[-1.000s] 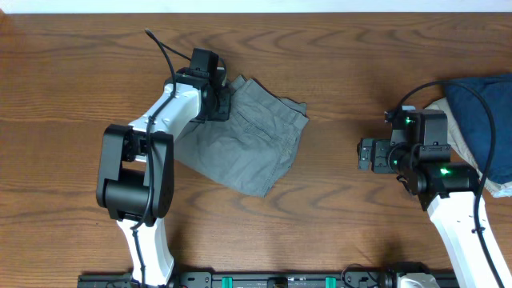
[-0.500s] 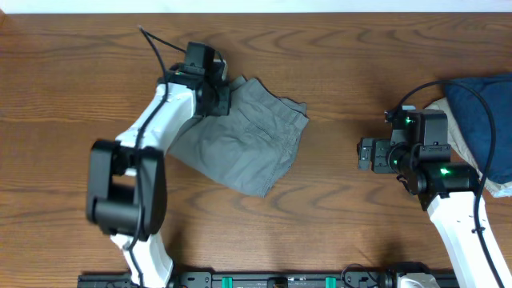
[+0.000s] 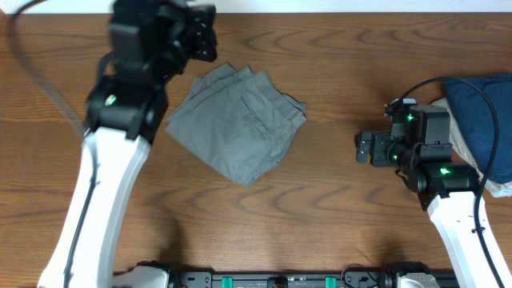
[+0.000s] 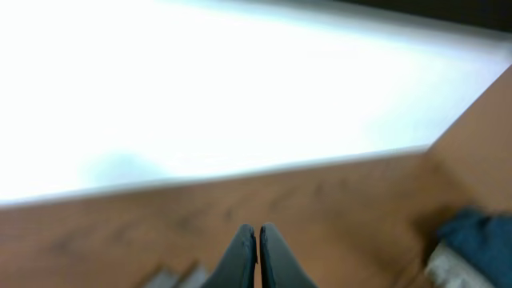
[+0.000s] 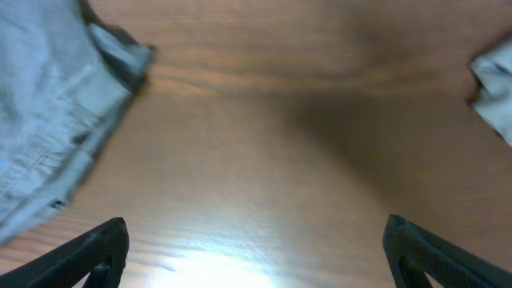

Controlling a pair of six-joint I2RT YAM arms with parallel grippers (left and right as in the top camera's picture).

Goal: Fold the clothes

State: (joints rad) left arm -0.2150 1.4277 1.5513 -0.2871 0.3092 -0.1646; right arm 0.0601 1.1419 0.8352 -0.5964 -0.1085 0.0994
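The clothes, grey shorts (image 3: 236, 120), lie folded in a rough square on the wooden table, left of centre, with layered edges showing at their top. My left gripper (image 3: 206, 36) is raised high above the table, beyond the shorts' upper-left corner and apart from them. In the left wrist view its fingers (image 4: 258, 244) are pressed together with nothing between them. My right gripper (image 3: 364, 150) sits low to the right of the shorts, open and empty; its view shows the shorts' edge (image 5: 48, 120) at the left and bare wood between the fingertips (image 5: 96, 252).
A dark blue garment (image 3: 480, 112) lies over a pale one (image 3: 442, 112) at the table's right edge, behind my right arm. The pale cloth (image 5: 496, 88) shows at the right of the right wrist view. The table's far edge (image 4: 240, 172) is close behind the left gripper.
My left gripper has closed, left the shorts' upper-left corner and risen high toward the back. The shorts now lie uncovered. The right arm has stayed put.
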